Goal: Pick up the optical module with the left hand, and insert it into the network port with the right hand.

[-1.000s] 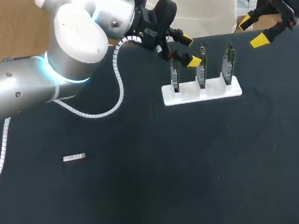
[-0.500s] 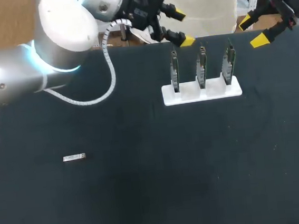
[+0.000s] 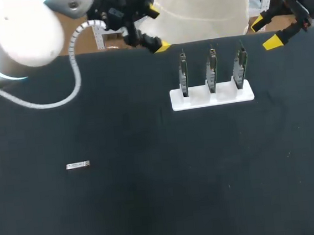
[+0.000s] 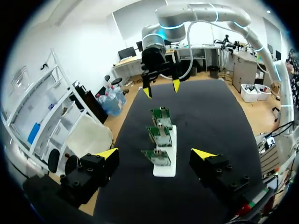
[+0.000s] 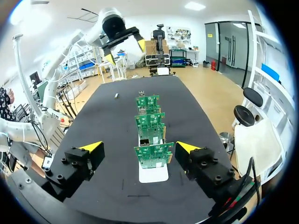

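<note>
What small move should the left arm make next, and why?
Probably swing the left gripper over the module: the gripper is open and empty, far from it, while the module lies flat on the table, untouched.

left pincer (image 3: 155, 27) and right pincer (image 3: 266, 33) both hover, fingers spread wide.

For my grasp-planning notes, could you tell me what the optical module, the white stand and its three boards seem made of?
The optical module looks like metal: silvery with a pale sheen, though small. The white stand seems matte plastic: evenly white, blocky. The boards look like green circuit laminate with metal parts.
</note>
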### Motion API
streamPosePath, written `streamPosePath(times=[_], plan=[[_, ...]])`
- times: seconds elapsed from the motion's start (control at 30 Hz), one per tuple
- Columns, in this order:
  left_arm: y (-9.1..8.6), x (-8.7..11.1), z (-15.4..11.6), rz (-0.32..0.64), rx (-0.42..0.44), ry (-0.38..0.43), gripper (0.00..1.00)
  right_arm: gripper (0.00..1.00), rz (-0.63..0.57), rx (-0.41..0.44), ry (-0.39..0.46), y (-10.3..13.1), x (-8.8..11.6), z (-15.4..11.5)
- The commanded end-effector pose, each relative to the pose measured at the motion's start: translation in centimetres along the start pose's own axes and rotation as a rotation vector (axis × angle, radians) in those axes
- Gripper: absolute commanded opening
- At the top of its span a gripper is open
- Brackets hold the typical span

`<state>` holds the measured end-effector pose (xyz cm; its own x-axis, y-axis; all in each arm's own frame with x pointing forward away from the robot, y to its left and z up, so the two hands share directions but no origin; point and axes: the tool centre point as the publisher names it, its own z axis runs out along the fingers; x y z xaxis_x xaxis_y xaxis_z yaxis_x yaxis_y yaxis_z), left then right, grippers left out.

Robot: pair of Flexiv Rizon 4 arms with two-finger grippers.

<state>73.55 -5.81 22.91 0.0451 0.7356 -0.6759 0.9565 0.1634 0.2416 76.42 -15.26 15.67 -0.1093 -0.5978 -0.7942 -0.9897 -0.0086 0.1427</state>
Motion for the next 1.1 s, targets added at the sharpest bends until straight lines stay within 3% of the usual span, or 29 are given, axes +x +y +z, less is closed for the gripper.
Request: streamPosePath(times=[0.03, 0.27, 0.5, 0.73, 0.93, 1.1], plan=[[-1.8, 2.2, -5.1, -0.03, -0.059, 0.081, 1.0, 1.0, -0.001, 0.006, 0.0, 0.2, 0.0, 0.0], [-3.9, 7.1, -7.7, -0.079, -0.062, 0.221, 1.0, 1.0, -0.001, 0.006, 0.0, 0.2, 0.0, 0.0], [-6.3, 11.7, -8.7, -0.053, 0.05, 0.37, 1.0, 1.0, -0.001, 0.006, 0.0, 0.2, 0.0, 0.0], [-8.7, 14.8, -9.4, -0.016, 0.157, 0.478, 1.0, 1.0, -0.001, 0.006, 0.0, 0.2, 0.0, 0.0], [-10.8, 17.4, -9.4, -0.014, 0.18, 0.513, 1.0, 1.0, -0.001, 0.006, 0.0, 0.2, 0.0, 0.0], [-12.3, 19.5, -9.0, -0.01, 0.188, 0.593, 1.0, 1.0, -0.001, 0.006, 0.0, 0.2, 0.0, 0.0]])
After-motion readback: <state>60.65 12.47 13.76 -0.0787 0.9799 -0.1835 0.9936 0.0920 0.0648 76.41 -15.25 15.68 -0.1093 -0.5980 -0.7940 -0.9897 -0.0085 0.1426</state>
